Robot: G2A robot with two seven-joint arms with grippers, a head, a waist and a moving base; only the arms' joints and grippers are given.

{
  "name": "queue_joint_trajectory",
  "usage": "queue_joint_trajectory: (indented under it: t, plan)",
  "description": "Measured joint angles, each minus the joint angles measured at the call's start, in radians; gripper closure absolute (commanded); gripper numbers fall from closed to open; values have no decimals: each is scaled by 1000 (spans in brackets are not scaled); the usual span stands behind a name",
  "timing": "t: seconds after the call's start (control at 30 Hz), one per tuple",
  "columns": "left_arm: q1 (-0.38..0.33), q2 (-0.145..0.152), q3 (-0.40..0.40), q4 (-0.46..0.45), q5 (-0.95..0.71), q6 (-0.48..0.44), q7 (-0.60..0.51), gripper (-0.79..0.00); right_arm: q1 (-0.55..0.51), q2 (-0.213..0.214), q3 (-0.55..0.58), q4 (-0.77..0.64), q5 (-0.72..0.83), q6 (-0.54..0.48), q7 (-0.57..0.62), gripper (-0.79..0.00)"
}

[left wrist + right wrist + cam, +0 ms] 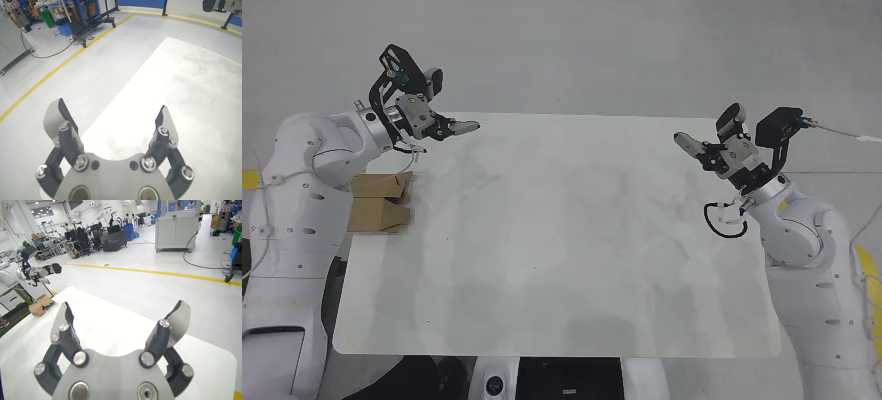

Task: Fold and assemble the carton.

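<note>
Carton sits on the table's left edge, near its far corner. Left gripper and right gripper hover over the table's far corners, both spread wide and empty. Lower your left one squarely onto one carton edge and draw it further onto the table before folding.

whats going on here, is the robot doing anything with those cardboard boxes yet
Not yet. The left pincer and the right pincer both hang open and empty above opposite ends of the white table. The brown cardboard cartons lie at the table's edge beside the left arm, and neither pincer touches them. Going by this, the folding has not begun.
</note>
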Motion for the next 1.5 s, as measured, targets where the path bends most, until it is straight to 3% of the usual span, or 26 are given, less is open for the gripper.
queue_joint_trajectory:
  t: [0.5,0.67,0.9,1.13,1.23,1.33,1.5]
  plan:
    - [3,-1,-1,1,-3,3,3,-785,0,0,0,0,0,0,0,-785]
    - [29,0,-16,12,-119,45,-16,-785,0,0,0,0,0,0,0,-785]
    - [10,13,-50,84,-432,80,-250,-785,0,0,0,0,0,0,0,-785]
    - [-34,41,-100,181,-788,166,-635,-785,0,0,0,0,0,0,0,-785]
    - [-50,54,-128,231,-911,194,-750,-785,0,0,0,0,0,0,0,-785]
    - [-66,65,-151,281,-978,213,-818,-785,0,0,0,0,0,0,0,-785]
    - [-84,79,-177,362,-1013,227,-839,-785,0,0,0,0,0,0,0,-785]
